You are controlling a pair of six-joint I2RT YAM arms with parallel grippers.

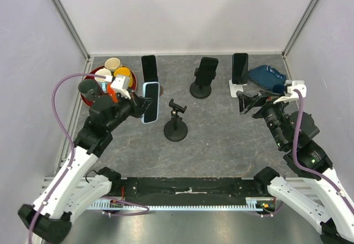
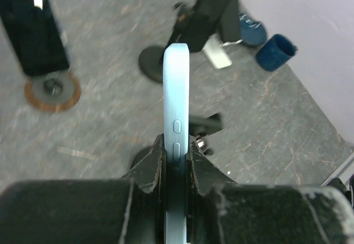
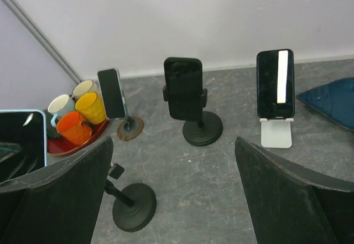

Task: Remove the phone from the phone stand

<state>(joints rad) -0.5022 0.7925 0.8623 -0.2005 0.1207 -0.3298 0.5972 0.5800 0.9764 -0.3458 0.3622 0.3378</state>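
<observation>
- Clearly the left gripper is the arm in play: its jaws are closed nearly to the phone's thickness, pressing on the front and back faces of the light-blue phone.
- From the left wrist view the phone shows edge-on, side buttons facing the camera, clamped near the middle of its long side by the left gripper.
- Its long axis runs crosswise to the fingers.
- Seen from above, the phone hangs off the table, left of and a little beyond the empty black stand.
- I see no contact between the phone and the stand's cradle, so I judge it free of the stand.
- That is the relation the next move turns on: the stand sits just to the right of the held phone, so any carry should go left or toward the robot, not across the cradle.
- With the long axis across the fingers, laying the phone flat would likely need the wrist rolled.
- The right gripper is spread wide and holds nothing, and it is well apart from the phone, so the left arm is far nearer.
- From the right wrist, the empty stand is low and left, between that arm's open fingers.
</observation>
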